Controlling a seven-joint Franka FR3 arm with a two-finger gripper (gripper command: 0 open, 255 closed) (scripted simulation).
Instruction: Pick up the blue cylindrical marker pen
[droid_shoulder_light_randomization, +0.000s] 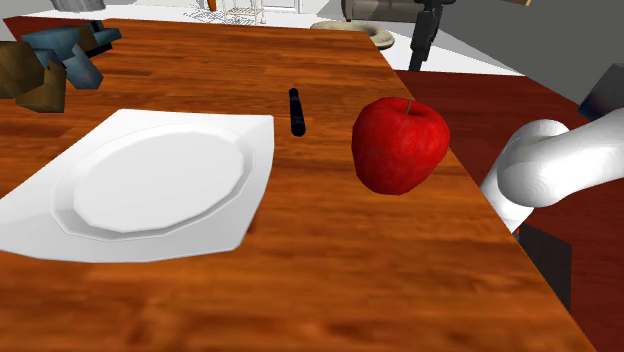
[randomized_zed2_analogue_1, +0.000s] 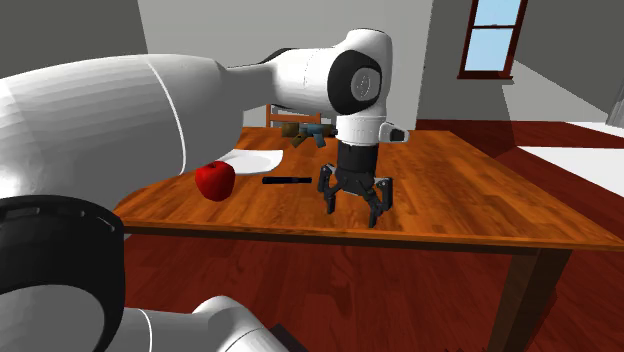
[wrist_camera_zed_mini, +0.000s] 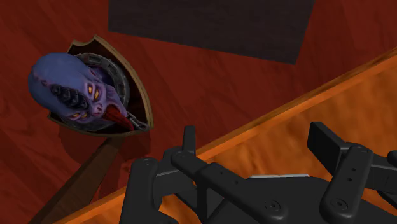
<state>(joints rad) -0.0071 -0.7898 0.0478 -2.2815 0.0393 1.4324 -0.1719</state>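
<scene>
A: Where is the marker pen (droid_shoulder_light_randomization: 296, 111)?
B: Flat on the table (droid_shoulder_light_randomization: 330, 270), between the white plate (droid_shoulder_light_randomization: 60, 215) and the red apple (droid_shoulder_light_randomization: 398, 145); perhaps dark blue.
A: And the gripper (randomized_zed2_analogue_1: 352, 207)?
B: Over the table, jaws wide apart, empty.

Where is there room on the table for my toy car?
Bare table lies nearer the shoulder camera than the plate and apple, and between the pen and the far edge. It is crowded where plate, pen and apple sit close, and at the brown and blue pile in the corner.
</scene>
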